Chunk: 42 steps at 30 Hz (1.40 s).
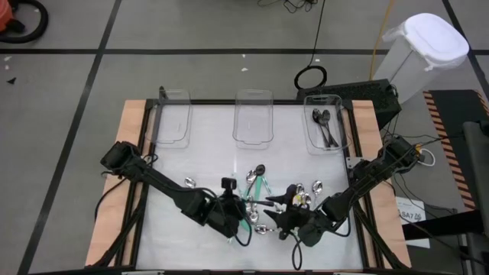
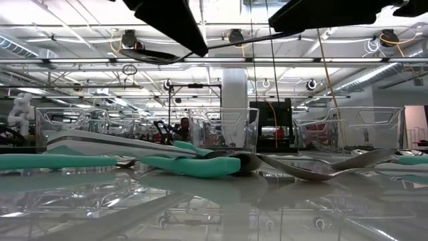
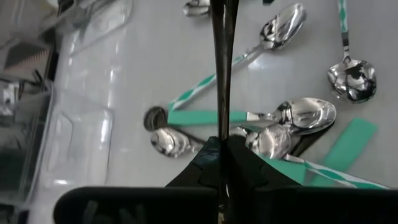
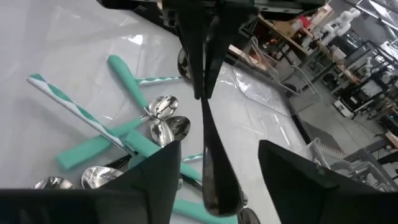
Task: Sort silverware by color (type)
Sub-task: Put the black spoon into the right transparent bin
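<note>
A dark spoon [image 4: 210,143] hangs in the air over the spoon pile, held by my shut left gripper [image 3: 222,146], which reaches in from the table's left [image 1: 243,218]. My right gripper [image 4: 219,148] comes from the right [image 1: 281,214] and is open. Its fingers stand on either side of the spoon's handle end with a gap on each side. Below lie teal-handled spoons [image 1: 257,187] and shiny silver spoons [image 1: 309,191] flat on the table. More dark spoons [image 1: 325,127] lie in the far right bin [image 1: 341,122]. My left gripper pinches the dark spoon's handle [image 3: 221,127] between its two fingers, near the bowl. The spoon sticks straight out beyond the fingertips, along their line and seen edge-on. It is lifted clear of the table, with the handle end away from the fingers.
Three clear bins stand along the far edge: left [image 1: 173,116], middle [image 1: 254,116] and the right one. A lone silver spoon [image 1: 189,182] lies left of the pile. Wooden strips border the table's left and right sides [image 1: 130,153]. Both arms crowd the near middle.
</note>
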Each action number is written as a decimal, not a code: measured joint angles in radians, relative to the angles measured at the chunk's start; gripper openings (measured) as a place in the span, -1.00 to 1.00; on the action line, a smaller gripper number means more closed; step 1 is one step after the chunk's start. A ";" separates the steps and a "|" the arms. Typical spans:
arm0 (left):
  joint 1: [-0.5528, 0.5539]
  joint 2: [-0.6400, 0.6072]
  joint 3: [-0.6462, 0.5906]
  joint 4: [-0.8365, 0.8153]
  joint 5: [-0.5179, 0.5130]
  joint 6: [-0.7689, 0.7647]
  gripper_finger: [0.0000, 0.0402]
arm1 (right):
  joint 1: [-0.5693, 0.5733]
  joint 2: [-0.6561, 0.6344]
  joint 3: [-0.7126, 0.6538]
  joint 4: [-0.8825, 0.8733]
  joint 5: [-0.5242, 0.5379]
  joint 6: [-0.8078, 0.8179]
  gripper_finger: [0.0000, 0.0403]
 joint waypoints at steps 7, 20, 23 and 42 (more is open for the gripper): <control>0.000 0.000 0.000 0.047 0.016 0.038 -0.96 | 0.001 0.000 0.000 -0.051 -0.065 -0.021 0.08; 0.002 0.000 0.000 0.062 0.046 0.039 -0.96 | 0.005 0.000 0.000 -0.057 -0.081 -0.044 -0.18; 0.002 0.000 0.000 0.062 0.046 0.038 -0.96 | 0.005 0.000 0.000 -0.057 -0.082 -0.036 -0.26; 0.002 0.000 0.000 0.060 0.052 0.006 -0.96 | -0.004 0.000 0.000 -0.055 -0.080 -0.017 -0.62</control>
